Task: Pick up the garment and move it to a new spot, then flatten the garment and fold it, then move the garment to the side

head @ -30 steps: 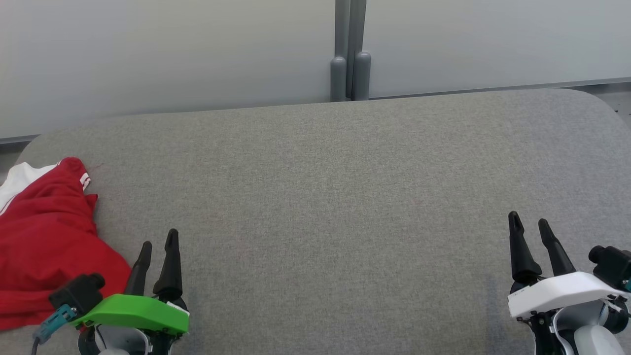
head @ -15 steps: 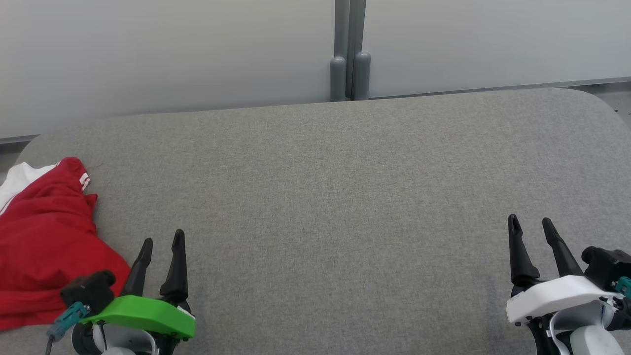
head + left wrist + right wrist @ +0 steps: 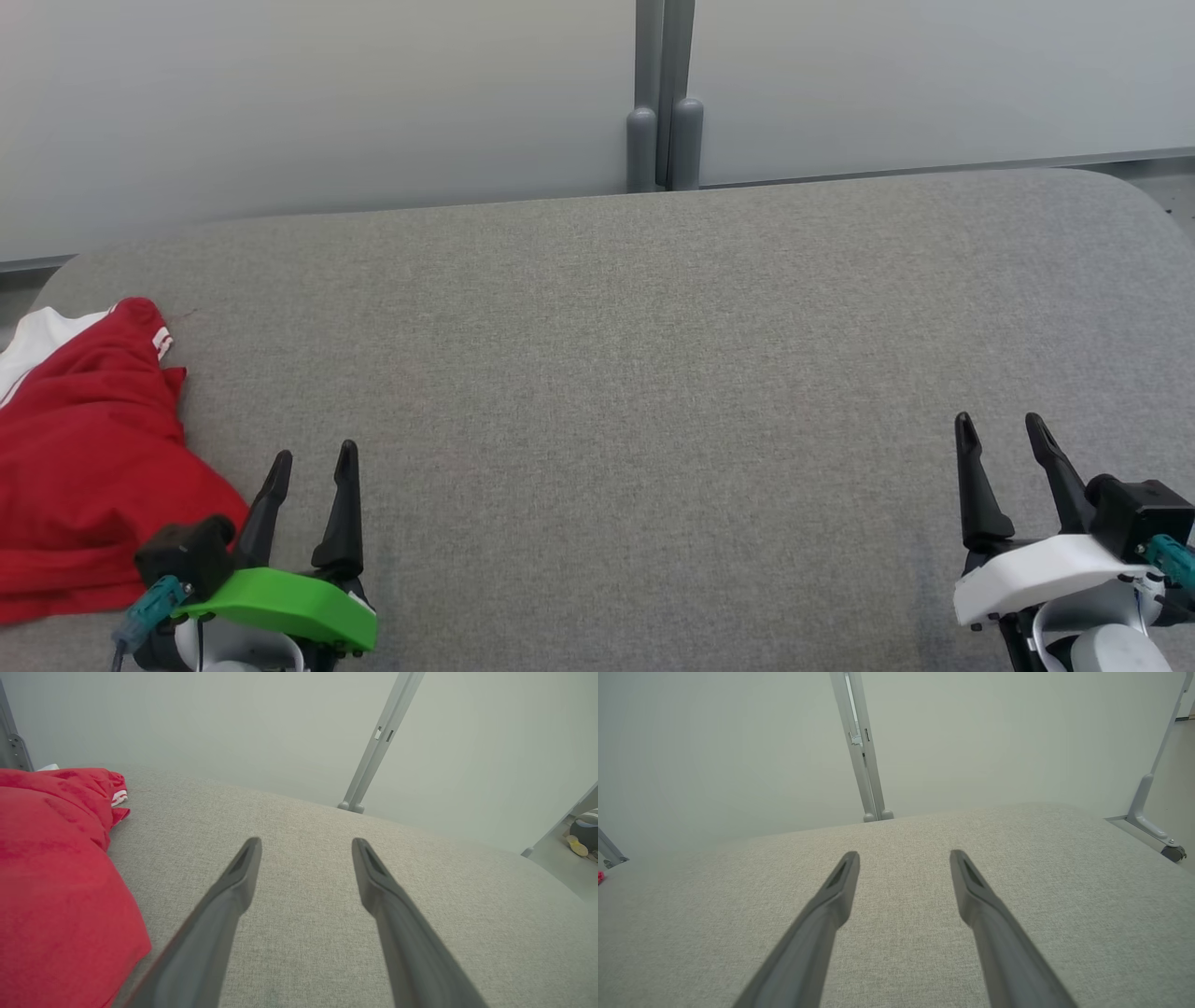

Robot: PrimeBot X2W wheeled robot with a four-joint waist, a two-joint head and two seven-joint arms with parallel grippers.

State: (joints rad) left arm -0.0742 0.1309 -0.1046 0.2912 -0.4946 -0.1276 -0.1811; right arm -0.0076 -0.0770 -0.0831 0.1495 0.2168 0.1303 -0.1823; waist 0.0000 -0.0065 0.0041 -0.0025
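at the far left edge of the grey table point(image 3: 653, 355), the red garment point(image 3: 84, 467) lay crumpled, its length running from near side toward the wall point(image 3: 327, 112). it sat just left of the left gripper point(image 3: 315, 453), jaws spread and empty; the right gripper point(image 3: 998, 420), also spread and empty, was well apart, so the left one seemed nearer.

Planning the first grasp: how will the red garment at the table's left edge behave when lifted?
The red garment lies crumpled in soft folds, so it is probably floppy and would hang from a pinch. It looks thin, so likely light. On the grey cloth-covered table, a push would probably bunch it rather than slide it.
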